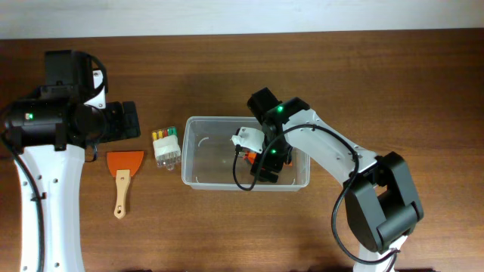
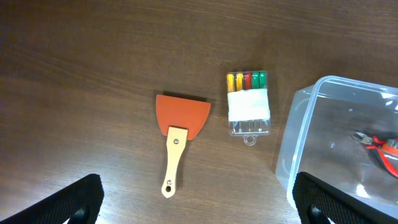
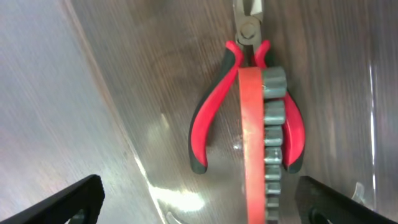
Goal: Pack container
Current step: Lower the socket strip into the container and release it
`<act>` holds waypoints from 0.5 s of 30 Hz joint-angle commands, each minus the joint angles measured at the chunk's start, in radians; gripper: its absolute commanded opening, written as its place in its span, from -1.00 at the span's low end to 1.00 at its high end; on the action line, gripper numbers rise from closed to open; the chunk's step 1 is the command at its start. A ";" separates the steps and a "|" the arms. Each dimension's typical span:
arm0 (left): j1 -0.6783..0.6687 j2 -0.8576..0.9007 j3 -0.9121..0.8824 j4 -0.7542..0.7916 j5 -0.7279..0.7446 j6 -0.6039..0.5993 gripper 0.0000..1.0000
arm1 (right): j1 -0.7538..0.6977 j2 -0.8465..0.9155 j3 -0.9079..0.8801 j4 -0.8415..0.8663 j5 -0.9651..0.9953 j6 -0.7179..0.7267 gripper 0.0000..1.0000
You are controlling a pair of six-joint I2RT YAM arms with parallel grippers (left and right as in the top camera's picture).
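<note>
The container (image 1: pixel 195 155) is a large clear tub at the table's middle. Inside it lie red-handled pliers (image 3: pixel 208 112) with an orange rail of grey sockets (image 3: pixel 252 149) across them. My right gripper (image 3: pixel 205 205) is open and empty, low inside the tub just above these tools; in the overhead view it (image 1: pixel 266 162) hides most of them. My left gripper (image 2: pixel 199 208) is open and empty, high above the table left of the tub (image 2: pixel 298 149). Below it lie an orange scraper (image 2: pixel 182 118) with a wooden handle and a small clear box (image 2: pixel 249 106) of coloured pieces.
The scraper (image 1: pixel 123 168) and the small box (image 1: pixel 165 146) lie side by side left of the tub. The right arm reaches over the tub's right rim. The tub wall (image 3: pixel 134 155) is close on the right gripper's left side.
</note>
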 commanded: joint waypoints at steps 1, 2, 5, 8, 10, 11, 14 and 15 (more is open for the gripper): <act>0.004 -0.009 0.006 -0.001 0.007 0.016 0.99 | -0.005 -0.017 0.096 -0.006 0.045 0.160 0.97; 0.004 -0.009 0.006 -0.001 0.006 0.016 0.99 | -0.005 -0.027 0.138 -0.018 0.073 0.185 0.97; 0.004 -0.009 0.006 -0.001 0.006 0.016 0.99 | -0.005 -0.068 0.301 -0.058 0.145 0.237 0.97; 0.004 -0.009 0.006 -0.003 0.006 0.038 0.99 | -0.011 -0.124 0.511 -0.085 0.324 0.341 0.97; 0.004 -0.009 0.006 -0.020 0.005 0.054 0.99 | -0.069 -0.183 0.681 -0.135 0.485 0.444 0.97; 0.004 -0.009 0.006 -0.025 0.004 0.053 0.98 | -0.101 -0.200 0.713 -0.163 0.486 0.444 0.97; 0.004 -0.011 0.006 -0.035 0.003 0.053 0.99 | -0.221 -0.251 0.747 -0.244 0.485 0.478 0.97; 0.004 -0.013 0.006 -0.037 0.003 0.053 0.99 | -0.261 -0.264 0.747 -0.262 0.485 0.500 0.97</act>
